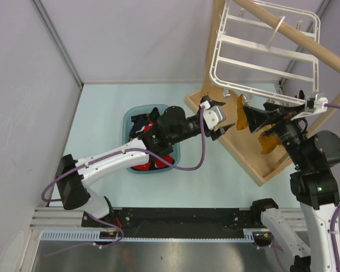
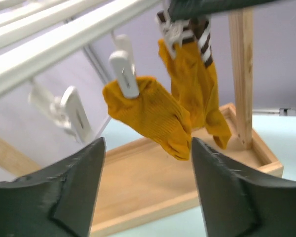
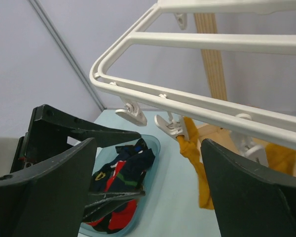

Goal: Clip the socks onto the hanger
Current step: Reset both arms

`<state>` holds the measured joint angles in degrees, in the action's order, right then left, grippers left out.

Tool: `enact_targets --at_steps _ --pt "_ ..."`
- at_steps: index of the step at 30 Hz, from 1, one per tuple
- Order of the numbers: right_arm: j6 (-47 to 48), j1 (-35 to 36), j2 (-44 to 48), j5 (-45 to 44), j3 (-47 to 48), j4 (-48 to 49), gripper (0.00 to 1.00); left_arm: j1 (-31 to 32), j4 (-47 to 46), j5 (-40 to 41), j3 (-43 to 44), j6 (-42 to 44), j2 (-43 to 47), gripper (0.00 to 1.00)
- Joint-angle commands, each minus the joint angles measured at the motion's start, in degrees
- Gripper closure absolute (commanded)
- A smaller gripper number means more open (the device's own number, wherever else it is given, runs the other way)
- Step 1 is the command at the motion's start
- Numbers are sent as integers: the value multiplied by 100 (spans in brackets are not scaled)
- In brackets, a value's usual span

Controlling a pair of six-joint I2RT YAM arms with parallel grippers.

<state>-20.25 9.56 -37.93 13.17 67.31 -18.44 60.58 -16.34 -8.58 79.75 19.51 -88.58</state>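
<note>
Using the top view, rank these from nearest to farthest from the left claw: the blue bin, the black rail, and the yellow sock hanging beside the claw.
1. Yellow sock: hangs just right of the left claw.
2. Blue bin: down and to the claw's left.
3. Black rail: along the near edge, farthest.

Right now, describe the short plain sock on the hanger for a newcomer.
On the white drying hanger on the wooden rack, look along the clips. The short sock, leftward in the left wrist view, is plain mustard; the longer sock beside it has a dark, white-striped cuff.
</note>
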Motion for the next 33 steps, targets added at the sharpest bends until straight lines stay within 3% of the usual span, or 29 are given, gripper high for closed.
enact_targets --at_steps 1,5,8,14,26,33 --pt "495 -7 286 -525 133 -239 3 24 -326 653 -633 -289 885 16" --pt "733 -7 628 -1183 133 -616 0 7 15 1594 -1153 -622 1509 0" --pt "899 -7 936 -1657 133 -923 0 -55 630 2645 -1391 -1034 2010 0" --pt "1181 2 1657 -2467 133 -1548 0 -397 1967 4002 -1900 -2055 3125 0" --pt "1489 81 2554 -2978 133 -2709 0 -582 3100 5349 -3158 -2812 5937 0" --pt "1392 221 2835 -3338 116 -3052 0 -582 3611 5613 -3141 -2970 6466 0"
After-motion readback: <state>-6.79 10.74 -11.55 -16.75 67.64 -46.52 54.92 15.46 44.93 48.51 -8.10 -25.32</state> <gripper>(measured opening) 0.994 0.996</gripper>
